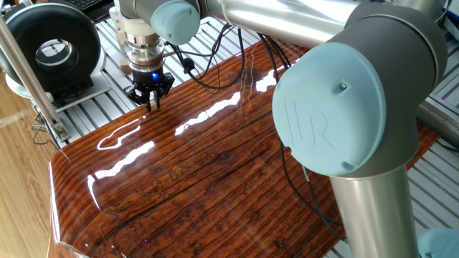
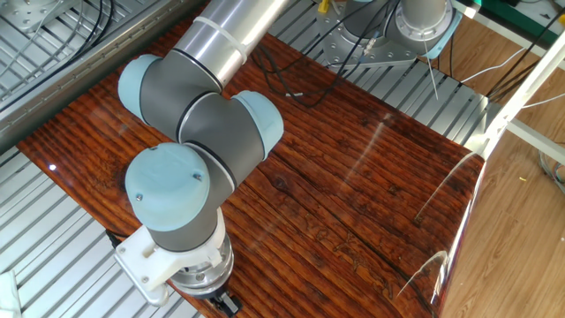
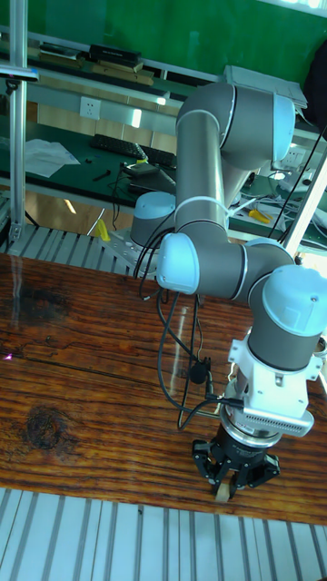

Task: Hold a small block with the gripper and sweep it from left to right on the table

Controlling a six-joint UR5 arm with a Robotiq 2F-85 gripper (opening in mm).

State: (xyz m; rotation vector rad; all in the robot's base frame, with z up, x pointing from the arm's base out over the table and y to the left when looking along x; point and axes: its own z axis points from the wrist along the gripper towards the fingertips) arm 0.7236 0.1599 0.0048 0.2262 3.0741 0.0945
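Observation:
The black gripper (image 3: 225, 483) hangs from a silver wrist with a blue light, at the near edge of the table (image 3: 82, 381). It is shut on the small block (image 3: 221, 493), a tiny tan cube that peeks out between the fingertips and rests on the board. In one fixed view the gripper (image 1: 151, 102) stands at the far left edge of the glossy table (image 1: 215, 165), and the block is too small to make out. In the other fixed view the arm's blue-capped joints hide most of the gripper (image 2: 225, 305) at the bottom edge of the table (image 2: 353, 177).
A black round device (image 1: 54, 46) sits on the slatted aluminium base (image 1: 86, 100) left of the table. Black cables (image 1: 215, 72) trail over the board behind the gripper. A metal post (image 1: 21, 64) stands at the far left. The arm's large elbow (image 1: 337, 93) fills the foreground.

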